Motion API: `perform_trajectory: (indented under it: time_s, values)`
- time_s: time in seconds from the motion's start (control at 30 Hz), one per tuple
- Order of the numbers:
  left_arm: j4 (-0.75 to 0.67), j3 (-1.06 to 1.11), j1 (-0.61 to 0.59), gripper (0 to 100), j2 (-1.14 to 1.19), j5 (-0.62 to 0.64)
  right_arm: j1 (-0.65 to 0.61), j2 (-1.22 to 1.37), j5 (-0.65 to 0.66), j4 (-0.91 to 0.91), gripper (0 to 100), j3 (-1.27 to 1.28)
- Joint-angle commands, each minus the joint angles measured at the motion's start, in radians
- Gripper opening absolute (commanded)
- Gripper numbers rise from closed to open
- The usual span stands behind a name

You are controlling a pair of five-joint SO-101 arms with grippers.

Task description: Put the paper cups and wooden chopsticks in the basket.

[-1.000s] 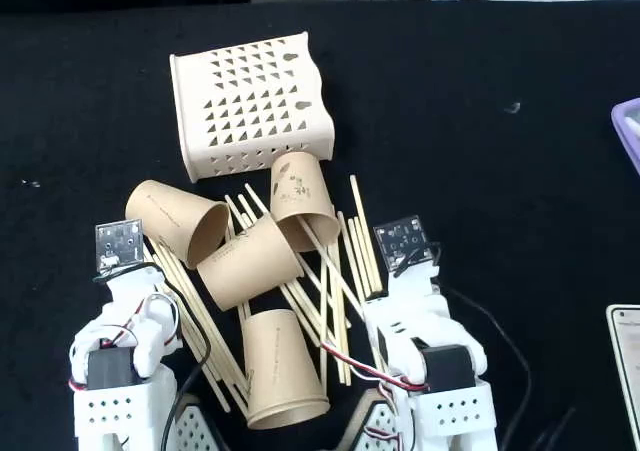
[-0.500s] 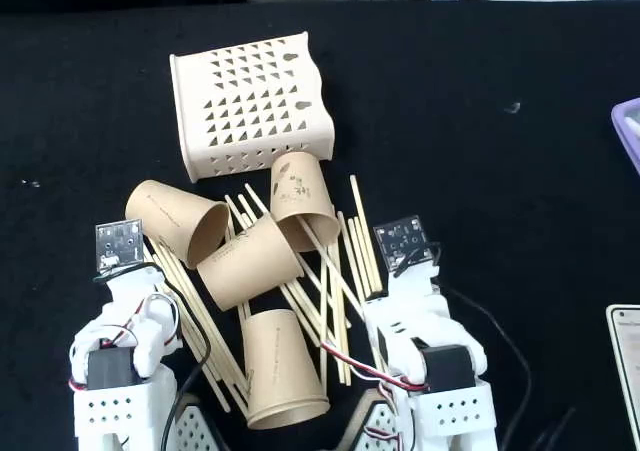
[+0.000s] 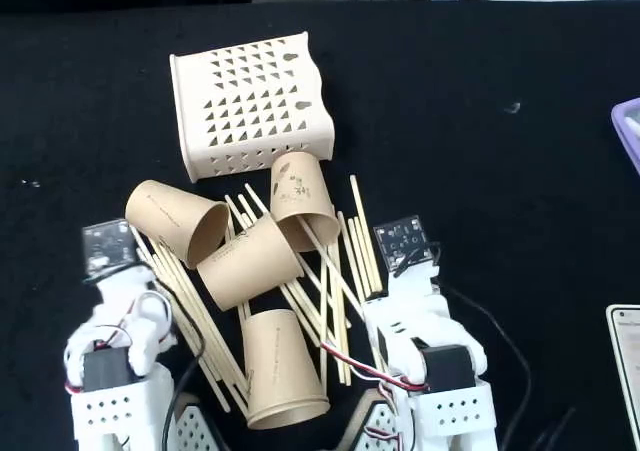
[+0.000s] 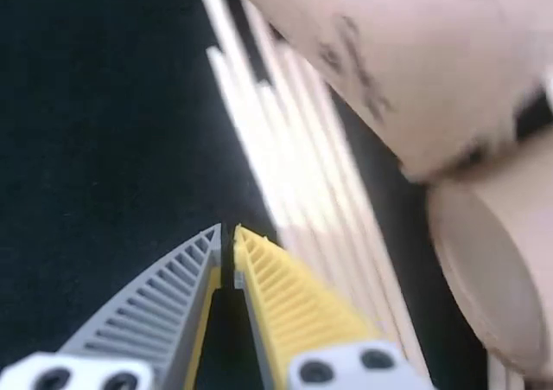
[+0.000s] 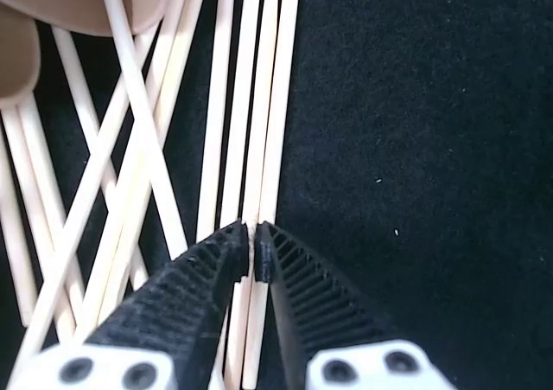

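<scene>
A cream perforated basket (image 3: pixel 250 101) lies on its side at the back of the black table. Below it, several brown paper cups lie tipped over: one at the left (image 3: pixel 178 221), one in the middle (image 3: pixel 250 261), one by the basket (image 3: pixel 303 199), one at the front (image 3: pixel 283 369). Wooden chopsticks (image 3: pixel 330 281) are scattered under and between them. My left gripper (image 4: pixel 227 234) is shut and holds nothing, hovering beside chopsticks (image 4: pixel 285 174) and a cup (image 4: pixel 406 53). My right gripper (image 5: pixel 252 233) is shut over chopsticks (image 5: pixel 259 105), holding nothing.
The left arm (image 3: pixel 110 341) and right arm (image 3: pixel 420 341) stand at the front edge on either side of the pile. A purple object (image 3: pixel 628 126) and a white card (image 3: pixel 628 361) sit at the right edge. Bare black table (image 3: pixel 500 171) lies to the right.
The left arm has shifted slightly to the left, away from the pile. The right arm, cups, chopsticks and basket have not moved.
</scene>
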Motion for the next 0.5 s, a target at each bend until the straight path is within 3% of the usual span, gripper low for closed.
perform_trajectory:
  time_s: [0.0,0.1,0.23,0.37,0.47]
  values:
    - [-0.14,-0.139,-0.217,3,-0.008,-0.002,0.025,-0.093,0.008,-0.097,3.2,-0.031]
    - [-0.226,-0.252,-0.372,3,-0.008,-0.025,0.046,-0.096,0.008,-0.218,3.3,-0.107]
    - [-0.353,-0.389,-0.489,3,-0.008,-0.226,0.092,-0.094,0.008,-0.44,3.3,-0.239]
    - [-0.502,-0.479,-0.463,4,-0.008,-0.287,0.133,-0.094,0.04,-0.628,5.1,-0.275]
    - [-0.54,-0.565,-0.387,14,-0.006,-0.288,0.13,-0.093,0.074,-0.703,12.9,-0.349]
